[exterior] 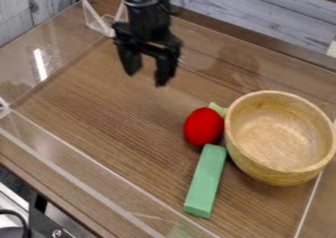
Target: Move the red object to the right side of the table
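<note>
Brown wood-grain table [92,114] with low clear acrylic walls around it, pale plank wall behind, pretty tidy setup. Sitting on it toward the right of the frame is a small rounded bright-red toy strawberry [202,126] with a bit of pale green at its top. It's tucked right up against the round light wooden bowl [278,136], touching or nearly so, and the end of a flat green rectangular block [203,178] lies just below it, looks like it's touching too.

The black robot gripper [145,67] hangs in the upper middle of the frame, pointing straight down, jaws spread wide and nothing between them. It's well apart from the strawberry, up and to the left of it.

My read: the strawberry already sits on the right part of the table, so the job looks mostly or fully done, and the arm just needs to get clear. If it does want another nudge, I'd say come in from the left side of the berry, low and slow. Round toys roll, and with the bowl on one side and the block on the other there's little room for fingers, so pushing beats pinching here.
</note>
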### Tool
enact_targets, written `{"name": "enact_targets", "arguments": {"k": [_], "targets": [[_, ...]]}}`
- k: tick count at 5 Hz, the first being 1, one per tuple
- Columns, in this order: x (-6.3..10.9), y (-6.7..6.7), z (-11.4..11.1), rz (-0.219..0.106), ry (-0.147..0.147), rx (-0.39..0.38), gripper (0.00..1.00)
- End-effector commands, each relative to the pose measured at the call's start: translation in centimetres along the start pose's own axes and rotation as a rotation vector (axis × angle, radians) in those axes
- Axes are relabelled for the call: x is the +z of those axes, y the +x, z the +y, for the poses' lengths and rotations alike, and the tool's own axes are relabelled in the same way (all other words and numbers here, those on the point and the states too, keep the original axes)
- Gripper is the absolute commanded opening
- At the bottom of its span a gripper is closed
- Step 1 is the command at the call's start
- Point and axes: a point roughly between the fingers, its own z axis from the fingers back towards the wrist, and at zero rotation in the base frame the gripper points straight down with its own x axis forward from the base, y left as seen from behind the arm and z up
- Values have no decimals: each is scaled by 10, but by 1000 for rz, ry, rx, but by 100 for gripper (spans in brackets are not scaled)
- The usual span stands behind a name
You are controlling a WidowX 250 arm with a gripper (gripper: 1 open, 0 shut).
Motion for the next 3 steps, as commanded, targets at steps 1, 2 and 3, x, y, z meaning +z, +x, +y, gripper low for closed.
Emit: {"name": "enact_targets", "arguments": {"k": [1, 2, 3], "targets": [[20, 19, 37, -88, 44, 3, 100], [31, 24, 60, -106, 66, -8, 100], [40, 28, 71, -120, 78, -19, 100]]}}
